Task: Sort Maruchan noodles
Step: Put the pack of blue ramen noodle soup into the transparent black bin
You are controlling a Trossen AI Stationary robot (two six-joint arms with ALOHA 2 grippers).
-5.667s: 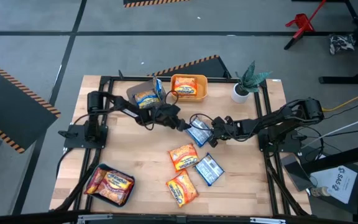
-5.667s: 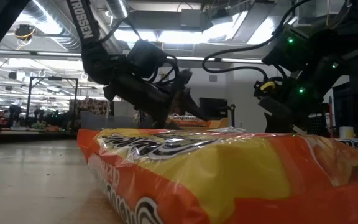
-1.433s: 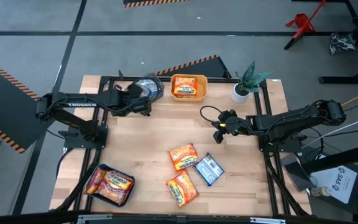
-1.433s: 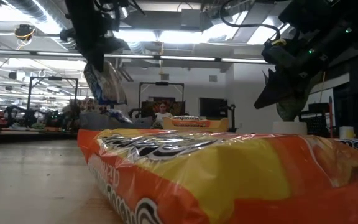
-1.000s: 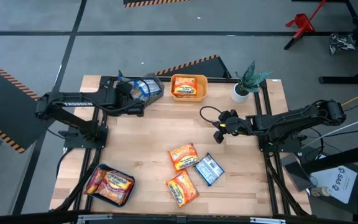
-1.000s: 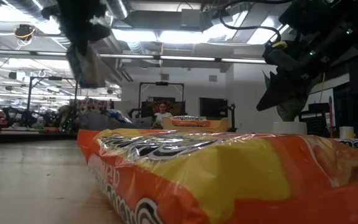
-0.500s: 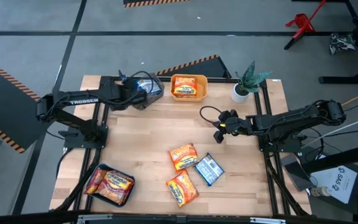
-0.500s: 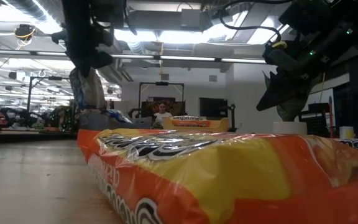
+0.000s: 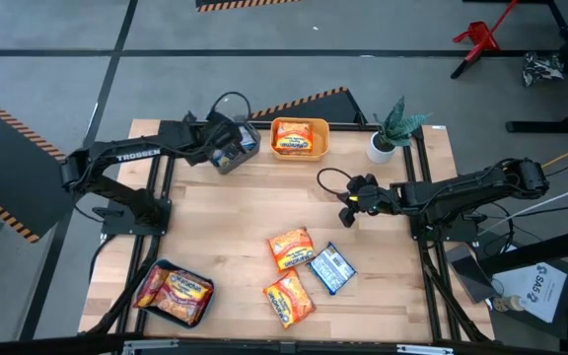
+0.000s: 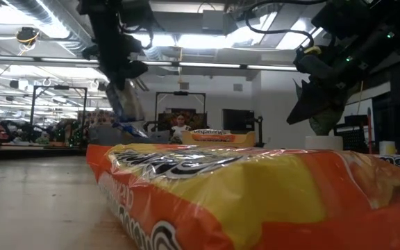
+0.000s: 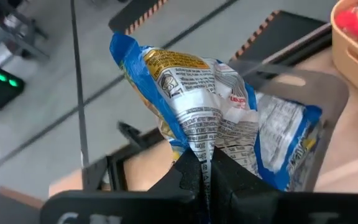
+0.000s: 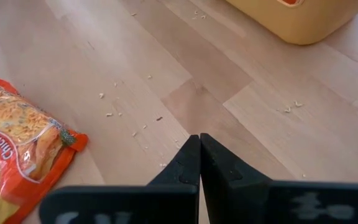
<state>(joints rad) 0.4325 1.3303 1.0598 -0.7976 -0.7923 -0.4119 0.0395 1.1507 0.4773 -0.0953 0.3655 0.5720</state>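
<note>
My left gripper point(image 9: 223, 148) is at the table's far left, over the grey bin point(image 9: 221, 165), shut on a blue noodle packet point(image 11: 191, 87). Another blue packet point(image 11: 281, 146) lies in that bin point(image 11: 319, 93). My right gripper point(image 9: 347, 213) is shut and empty, above the table right of centre; it also shows in its own wrist view point(image 12: 199, 152). Two orange packets point(image 9: 290, 247) point(image 9: 289, 299) and a blue packet point(image 9: 331, 268) lie flat on the table. The yellow-orange bin point(image 9: 299, 150) holds an orange packet. My left gripper pinches the blue packet between its two fingers at one crumpled end point(image 11: 199, 148). In the low view the fingers point(image 10: 120, 78) come from above, pointing down. The packet point(image 10: 128, 104) hangs below them, lifted clear, just above the grey bin point(image 10: 110, 132).
A dark bin point(image 9: 174, 294) with orange and red-pink packets stands at the near left corner. A potted plant point(image 9: 392, 130) stands at the far right. One orange packet point(image 10: 255, 194) fills the low view's foreground. Bare wood lies in the table's middle.
My left gripper has carried the blue packet left and toward the table's far edge, from the table's middle to over the grey bin. The packet stays pinched and hanging below the fingers.
</note>
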